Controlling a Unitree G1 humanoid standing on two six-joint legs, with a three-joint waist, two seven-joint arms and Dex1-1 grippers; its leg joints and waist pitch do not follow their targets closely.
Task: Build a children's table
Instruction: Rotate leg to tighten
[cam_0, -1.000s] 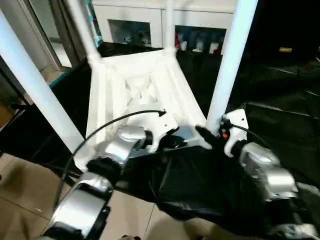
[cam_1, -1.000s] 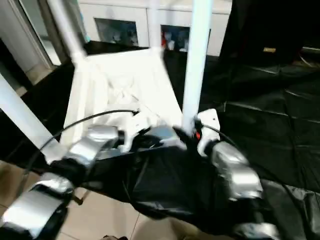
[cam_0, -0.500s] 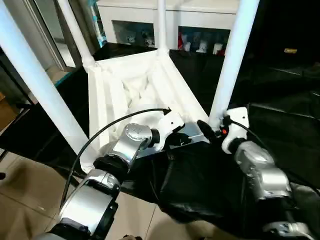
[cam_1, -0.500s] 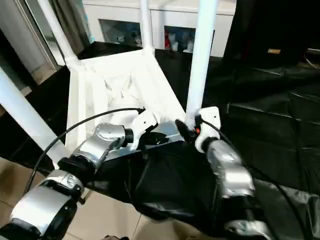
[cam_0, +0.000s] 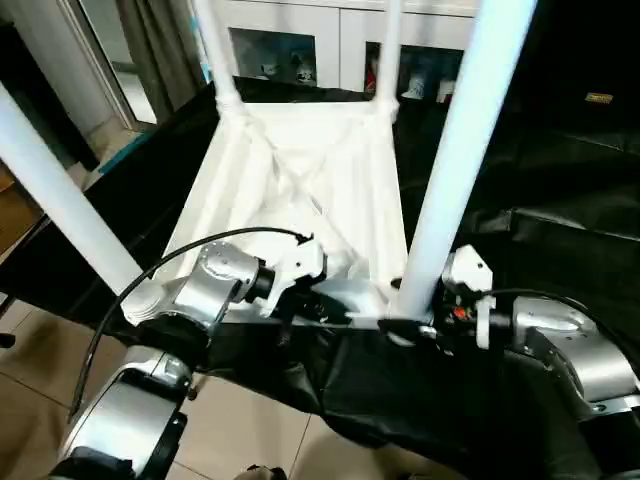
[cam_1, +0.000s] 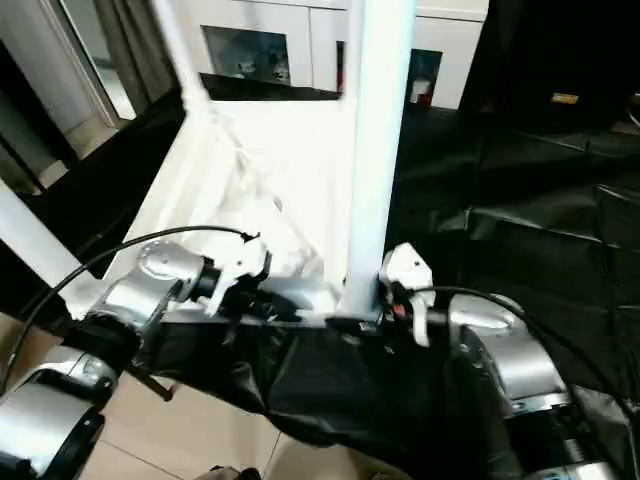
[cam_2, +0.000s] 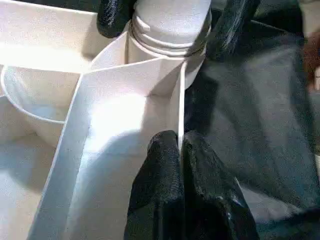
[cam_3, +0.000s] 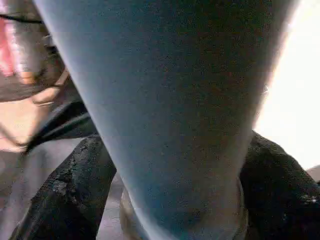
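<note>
Left fingers (cam_2: 181, 150) pinch the top's (cam_0: 300, 190) rim rib, right fingers (cam_3: 75, 200) clasp the near leg (cam_0: 455, 170) at its socket; a skewed push may jam it or tip the top.

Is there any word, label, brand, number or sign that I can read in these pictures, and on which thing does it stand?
No text can be read anywhere.
The small yellow tag on the dark surface at the far right: too small and blurred to read.
The colourful items behind the cabinet's glass doors: any print is too blurred to read.
The table top, the near leg and the right gripper: no markings visible.
</note>
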